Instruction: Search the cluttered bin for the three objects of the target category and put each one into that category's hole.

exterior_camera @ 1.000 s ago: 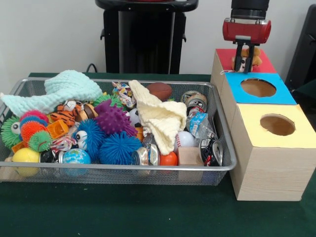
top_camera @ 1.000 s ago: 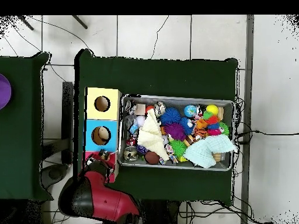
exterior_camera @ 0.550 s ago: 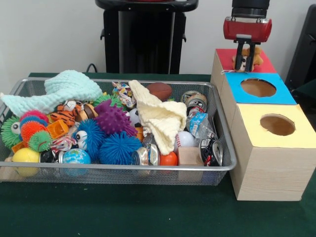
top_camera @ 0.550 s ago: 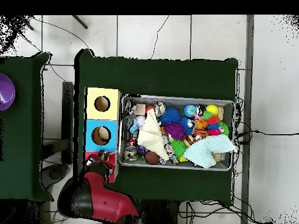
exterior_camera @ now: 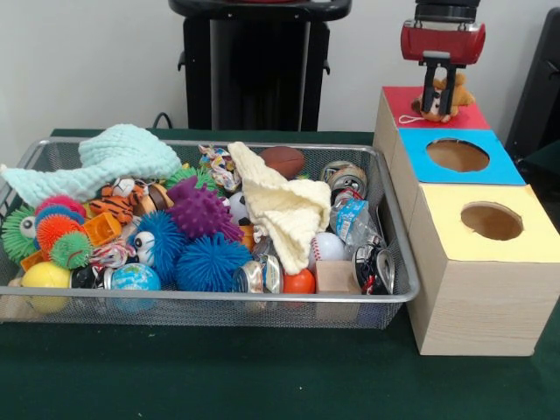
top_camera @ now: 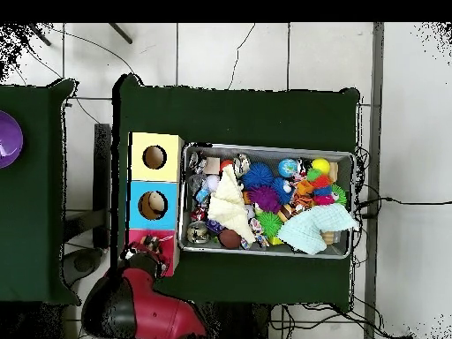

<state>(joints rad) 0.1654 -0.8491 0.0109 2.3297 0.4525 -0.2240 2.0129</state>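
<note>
Green-clothed table (exterior_camera: pixel 262 376), white wall behind; gripper (exterior_camera: pixel 440 91) fingers pinching a small brown plush toy (exterior_camera: pixel 448 98) just above the red-topped box (exterior_camera: pixel 404 103) at the row's far end; blue box (exterior_camera: pixel 503 166), yellow box (exterior_camera: pixel 534 227) alongside; wire bin (exterior_camera: pixel 262 300) full of clutter.

Below and beside the claw (exterior_camera: pixel 440 94) stand three boxes: one red-topped (exterior_camera: pixel 404 102), one blue-topped (exterior_camera: pixel 499 160), one yellow-topped (exterior_camera: pixel 525 214). One wire bin (exterior_camera: pixel 398 262) sits well off to its side. In it lie two knitted cloths: one mint (exterior_camera: pixel 114 157), one cream (exterior_camera: pixel 284 210). Several spiky balls show clearly: purple (exterior_camera: pixel 199 210), blue, green and orange. One globe ball (exterior_camera: pixel 136 278), one baseball (exterior_camera: pixel 329 247), one football (exterior_camera: pixel 283 160).
</note>
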